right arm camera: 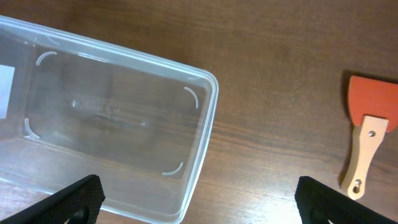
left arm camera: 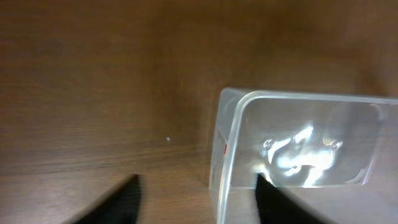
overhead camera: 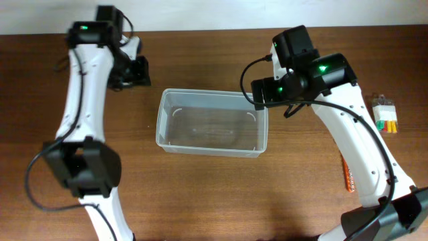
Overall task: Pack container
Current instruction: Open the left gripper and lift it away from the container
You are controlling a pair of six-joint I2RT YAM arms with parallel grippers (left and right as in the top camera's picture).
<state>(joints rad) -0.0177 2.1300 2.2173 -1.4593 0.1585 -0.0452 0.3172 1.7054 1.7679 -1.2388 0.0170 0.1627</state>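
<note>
- container (overhead camera: 210,127) sits mid-table between the arms, long side running left-right. It's empty, so nothing is packed yet.
- left gripper (left arm camera: 198,202): fingers apart and holding nothing, over the table (overhead camera: 200,194) just off the container's far-left corner.
- right gripper (right arm camera: 205,202): jaws spread wide and empty, above the container's far-right corner.
- Step, my read: fetch the first item. The spatula (right arm camera: 367,137) lies flat to the right of the container and apart from it, so it's the right arm's job.
- Do it well: close across the narrow handle, not the blade. It lies flat, so get the tips low. Lift it clear of the rim and release low inside.
- Container: thin clear plastic, glossy, with rounded corners and a raised rim. Probably light and will slide if bumped.
- Spatula: pale wood handle with a hole at the end, and a flat orange blade.
- Table: dark woodgrain, matte.
- Small clear packet (overhead camera: 384,118) at far right holds coloured bits, too small to identify.
</note>
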